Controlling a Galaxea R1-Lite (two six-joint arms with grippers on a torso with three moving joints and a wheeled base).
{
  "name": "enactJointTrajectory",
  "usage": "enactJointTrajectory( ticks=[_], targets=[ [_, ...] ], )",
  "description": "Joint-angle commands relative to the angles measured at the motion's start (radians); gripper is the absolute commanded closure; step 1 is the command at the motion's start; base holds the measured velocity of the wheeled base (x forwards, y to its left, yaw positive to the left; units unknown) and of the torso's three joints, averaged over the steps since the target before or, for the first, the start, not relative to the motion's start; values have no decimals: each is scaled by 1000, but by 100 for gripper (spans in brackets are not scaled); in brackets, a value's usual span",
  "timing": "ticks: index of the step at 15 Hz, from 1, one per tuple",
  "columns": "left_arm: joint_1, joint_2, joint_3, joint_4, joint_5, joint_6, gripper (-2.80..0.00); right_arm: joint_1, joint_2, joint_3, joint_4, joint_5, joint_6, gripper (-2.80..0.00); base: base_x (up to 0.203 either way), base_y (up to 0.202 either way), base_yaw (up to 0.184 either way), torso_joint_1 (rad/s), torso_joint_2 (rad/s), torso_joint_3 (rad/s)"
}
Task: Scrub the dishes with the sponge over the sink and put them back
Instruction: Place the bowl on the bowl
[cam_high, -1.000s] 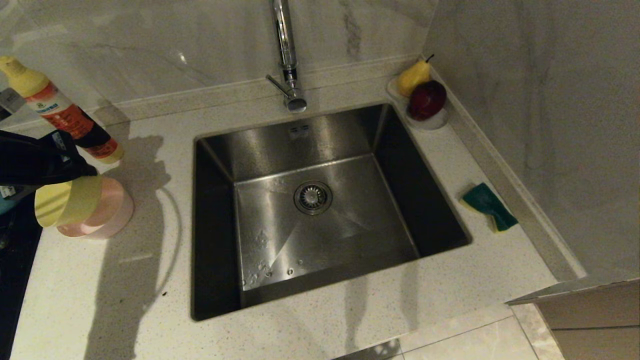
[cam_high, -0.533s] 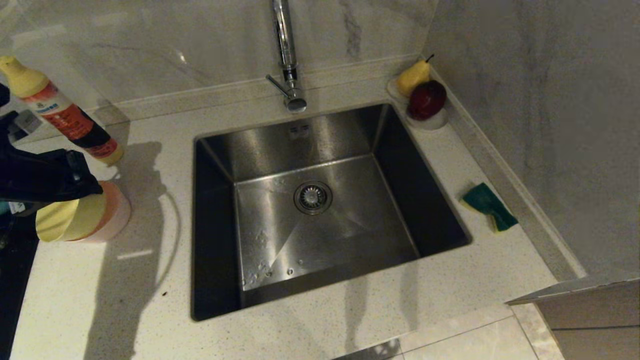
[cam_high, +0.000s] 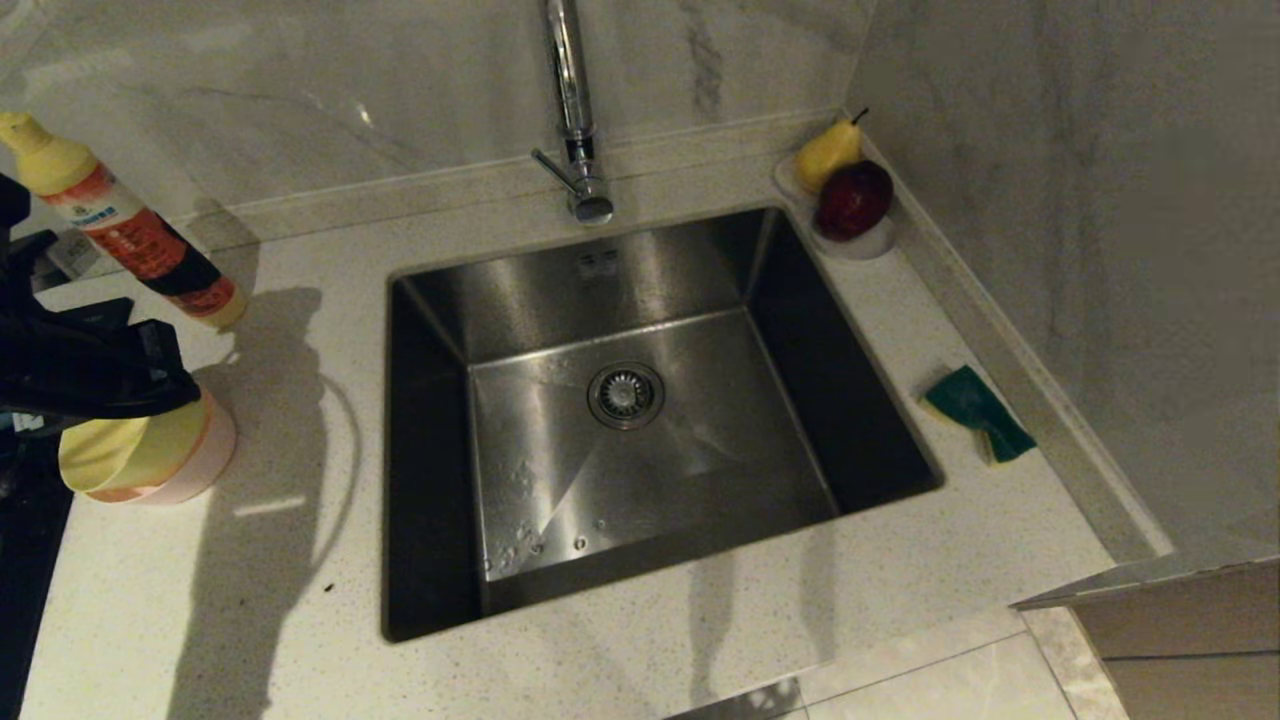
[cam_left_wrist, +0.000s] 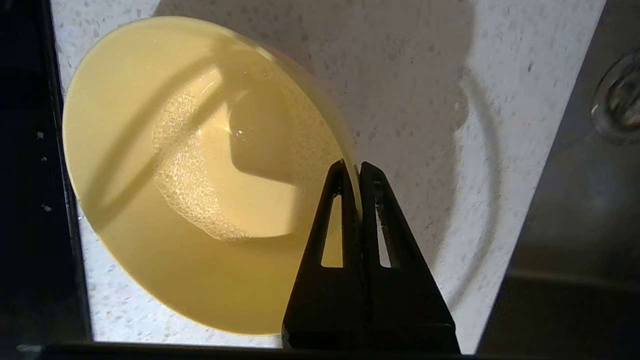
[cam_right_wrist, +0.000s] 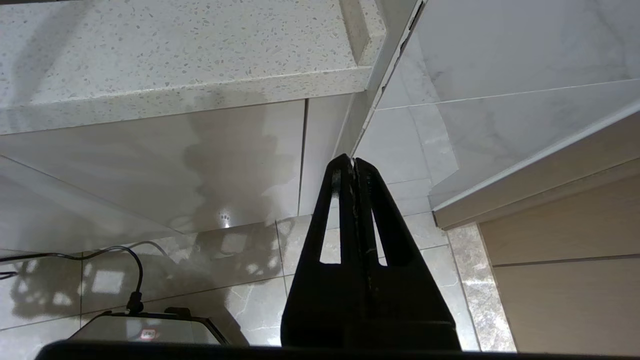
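A: Nearest in, the left tool (cam_left_wrist: 352, 170) is clamped on the thin rim of the smooth yellow bowl (cam_high: 110, 450), tilted, nested in the pink bowl (cam_high: 195, 465) on the speckled tabletop (cam_high: 280, 560) at nine o'clock.

B: And the right tool (cam_right_wrist: 353, 165)?

A: Pinched together, holding nothing, parked past the tabletop's edge. Centre: the square steel sink (cam_high: 640, 420). At three o'clock, the rectangular foam sponge (cam_high: 978, 412), green face up. Far back at twelve, the chrome tap (cam_high: 572, 110).

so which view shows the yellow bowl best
The left wrist view: the yellow bowl fills it, tilted with its inside open and the left tool shut on its rim. The head view shows only part of it at the left edge. The right wrist view misses it.
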Motion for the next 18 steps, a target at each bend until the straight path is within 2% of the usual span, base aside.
enactJointTrajectory(
  ticks=[1,3,8,18],
  targets=[
    [2,-13,20,3,4,37,0,0,0,0,0,0,-1,0,0,0,0,0,0,0],
    [7,-18,33,0,29,53,0,0,0,0,0,0,-1,0,0,0,0,0,0,0],
    [39,-22,36,1,30,73,0,0,0,0,0,0,-1,0,0,0,0,0,0,0],
    [39,-17,58,-6,29,76,0,0,0,0,0,0,-1,0,0,0,0,0,0,0]
  ],
)
